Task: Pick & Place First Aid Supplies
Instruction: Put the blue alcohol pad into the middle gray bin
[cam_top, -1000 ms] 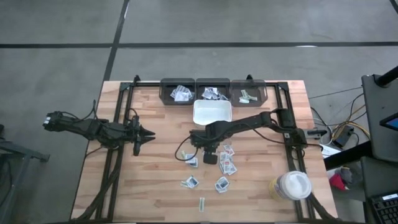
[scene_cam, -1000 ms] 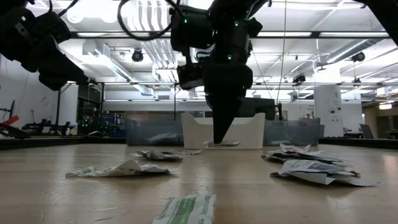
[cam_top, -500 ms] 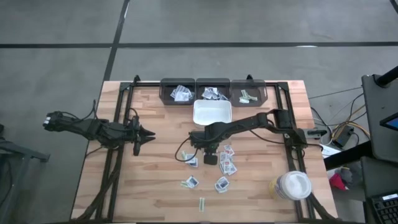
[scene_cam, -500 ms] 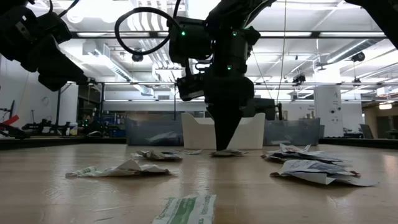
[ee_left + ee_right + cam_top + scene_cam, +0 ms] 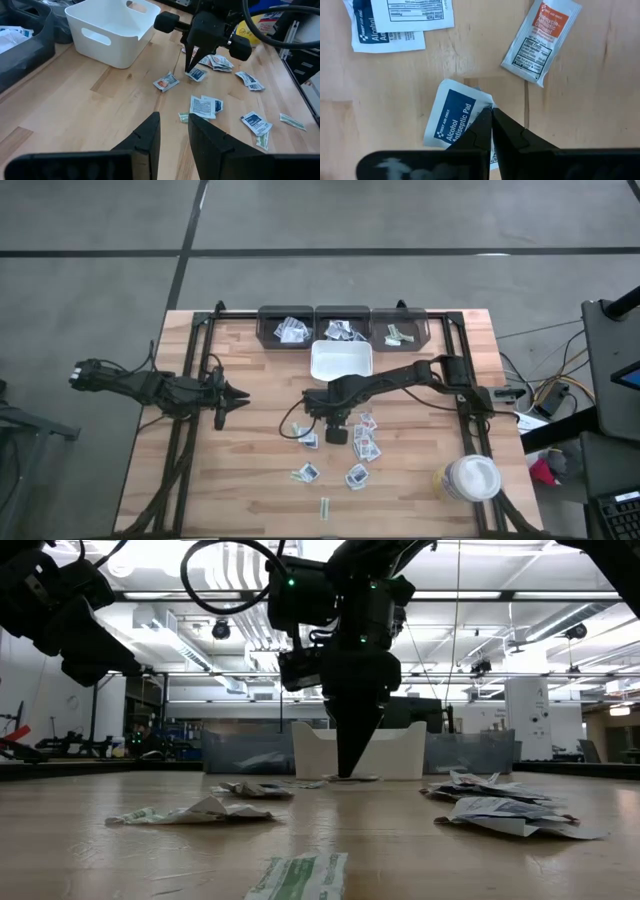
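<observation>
Several first aid supplies, small flat packets (image 5: 369,446), lie scattered on the wooden table in front of the white tray (image 5: 342,361). My right gripper (image 5: 491,107) points down among them, shut on a blue-printed alcohol pad packet (image 5: 451,124). In the low view the gripper tip (image 5: 345,775) stands just above the table with the packet (image 5: 352,778) under it. A red-printed packet (image 5: 541,40) lies beside it. My left gripper (image 5: 174,117) hovers open over the table's left part (image 5: 243,397), far from the packets. My right gripper pinches the alcohol pad packet by its upper edge near a corner (image 5: 485,102) between its two shut fingertips. The fingers come from above, pointing down. The packet lies nearly flat, low over the table; whether its far end rests on the wood I cannot tell.
Three dark bins (image 5: 343,327) holding packets stand along the far edge behind the tray. A round white-lidded jar (image 5: 470,478) is at the near right. A narrow strip (image 5: 324,507) lies near the front edge. Bare wood stretches between the two arms.
</observation>
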{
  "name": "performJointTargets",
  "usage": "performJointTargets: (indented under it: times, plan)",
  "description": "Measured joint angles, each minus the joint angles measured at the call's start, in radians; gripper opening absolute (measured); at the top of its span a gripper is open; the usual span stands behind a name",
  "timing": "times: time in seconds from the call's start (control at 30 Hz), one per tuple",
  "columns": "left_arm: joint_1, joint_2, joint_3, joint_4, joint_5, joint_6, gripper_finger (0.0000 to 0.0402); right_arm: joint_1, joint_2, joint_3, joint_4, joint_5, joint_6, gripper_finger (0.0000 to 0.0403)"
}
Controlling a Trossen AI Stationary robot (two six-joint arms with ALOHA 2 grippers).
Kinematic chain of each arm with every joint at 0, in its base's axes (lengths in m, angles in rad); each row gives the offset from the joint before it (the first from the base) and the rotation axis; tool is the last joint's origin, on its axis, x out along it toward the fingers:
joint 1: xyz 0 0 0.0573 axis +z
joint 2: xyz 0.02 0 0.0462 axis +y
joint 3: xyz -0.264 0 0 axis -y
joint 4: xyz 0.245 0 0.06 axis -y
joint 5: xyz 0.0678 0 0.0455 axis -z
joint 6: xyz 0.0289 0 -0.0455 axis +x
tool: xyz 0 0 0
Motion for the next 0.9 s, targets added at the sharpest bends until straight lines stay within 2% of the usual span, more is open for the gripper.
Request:
performJointTargets:
  times: [0.17,0.53,0.9]
  plan:
    - [0.0,0.0,0.0,0.0,0.0,0.0,0.0094,0.0,0.0,0.0,0.002,-0.009,-0.001,0.0013]
    - [0.0,0.0,0.0,0.0,0.0,0.0,0.0094,-0.004,0.0,-0.002,0.005,-0.016,0.006,0.0059]
    - [0.0,0.0,0.0,0.0,0.0,0.0,0.0094,-0.01,0.001,-0.013,0.028,-0.014,-0.004,0.0071]
